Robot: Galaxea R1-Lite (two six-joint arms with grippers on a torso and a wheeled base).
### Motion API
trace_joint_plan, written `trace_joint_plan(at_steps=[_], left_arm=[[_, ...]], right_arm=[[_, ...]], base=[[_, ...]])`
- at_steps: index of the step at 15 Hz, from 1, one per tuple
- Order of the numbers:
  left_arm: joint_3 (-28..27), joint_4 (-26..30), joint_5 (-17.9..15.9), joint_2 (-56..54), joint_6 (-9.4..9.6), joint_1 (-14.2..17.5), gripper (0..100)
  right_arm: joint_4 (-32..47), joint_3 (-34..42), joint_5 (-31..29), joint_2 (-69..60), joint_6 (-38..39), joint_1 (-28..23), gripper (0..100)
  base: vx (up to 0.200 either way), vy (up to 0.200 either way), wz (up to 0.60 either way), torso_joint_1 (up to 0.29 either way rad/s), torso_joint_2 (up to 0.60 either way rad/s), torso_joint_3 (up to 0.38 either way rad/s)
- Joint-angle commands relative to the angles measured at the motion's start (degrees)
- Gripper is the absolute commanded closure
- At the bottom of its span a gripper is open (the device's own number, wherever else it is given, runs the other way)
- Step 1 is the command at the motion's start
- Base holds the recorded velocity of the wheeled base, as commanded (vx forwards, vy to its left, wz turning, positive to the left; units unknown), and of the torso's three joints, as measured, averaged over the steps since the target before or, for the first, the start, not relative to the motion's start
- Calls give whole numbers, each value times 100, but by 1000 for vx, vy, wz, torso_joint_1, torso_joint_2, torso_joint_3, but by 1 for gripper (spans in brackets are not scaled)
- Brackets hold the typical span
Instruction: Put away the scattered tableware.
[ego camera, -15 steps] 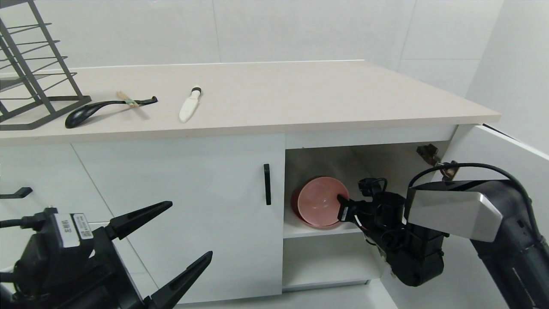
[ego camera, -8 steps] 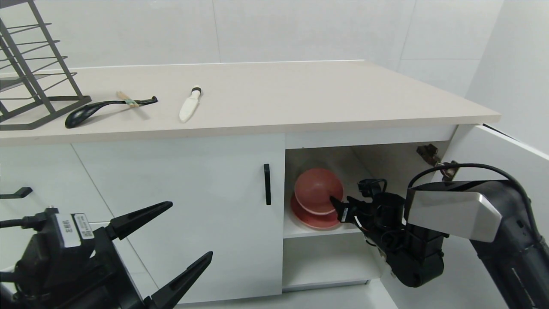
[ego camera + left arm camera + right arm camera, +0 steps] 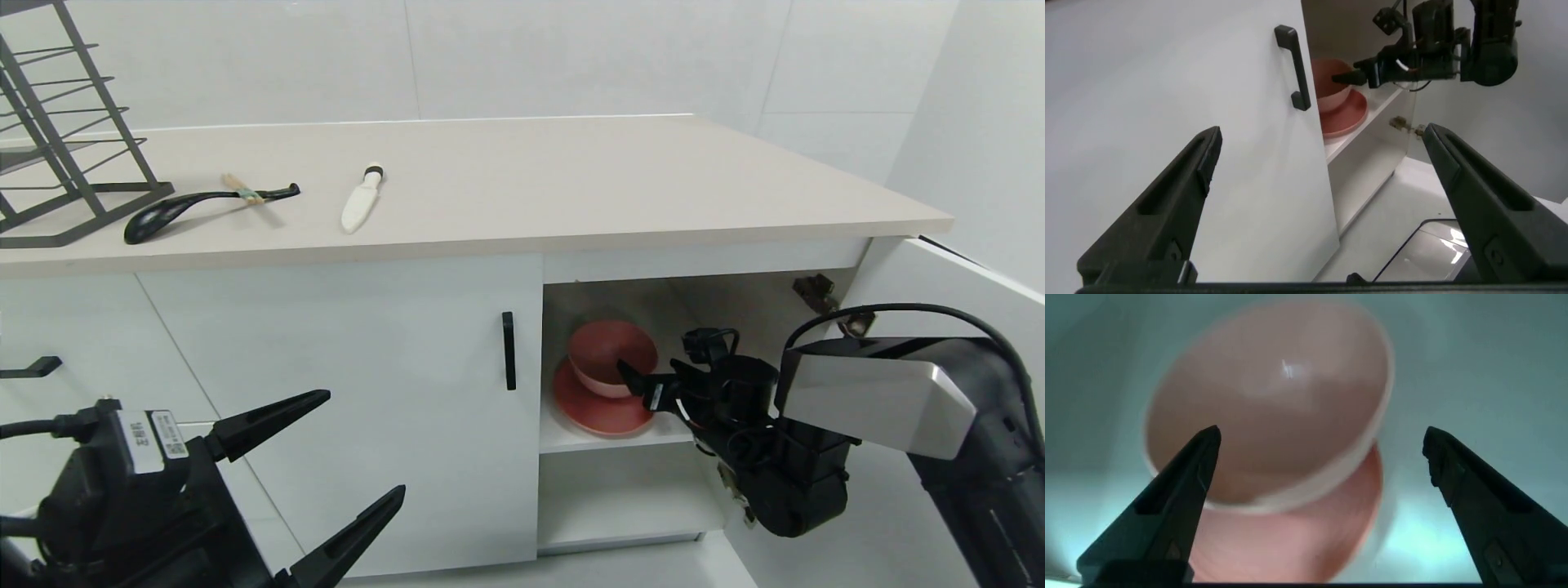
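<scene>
A pink bowl [image 3: 612,353] sits upright on a red plate [image 3: 600,411] on the upper shelf of the open cabinet. My right gripper [image 3: 641,385] is just in front of the bowl, open, one finger on either side of the bowl [image 3: 1266,416] and plate [image 3: 1315,535] in the right wrist view. On the counter lie a black spoon [image 3: 200,206], a wooden stick [image 3: 242,189] across its handle, and a white knife [image 3: 362,201]. My left gripper [image 3: 363,445] hangs open low at the left, in front of the closed door, holding nothing.
A dark wire rack [image 3: 65,139] stands at the counter's left end. The closed door has a black handle [image 3: 508,351]. The opened cabinet door [image 3: 947,282] stands at the right, beside my right arm. A lower shelf [image 3: 620,498] lies bare.
The bowl, tilted on its side at the right gripper's tips a second ago, has dropped upright onto the plate. The right gripper opened and edged slightly up. The left arm barely moved.
</scene>
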Motion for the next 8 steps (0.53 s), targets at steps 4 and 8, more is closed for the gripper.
trace_joint_plan(at_steps=[4,8], left_arm=[[0,-4,8,10,-10,8,0],[0,-4,8,-7,-10,8,0]], right_arm=[[-6,757,0,-871,-249,219,0],[-6,1679,-9,-1566,-363,791,0]], base=[[0,0,0,0,0,0],[0,0,0,0,0,0]])
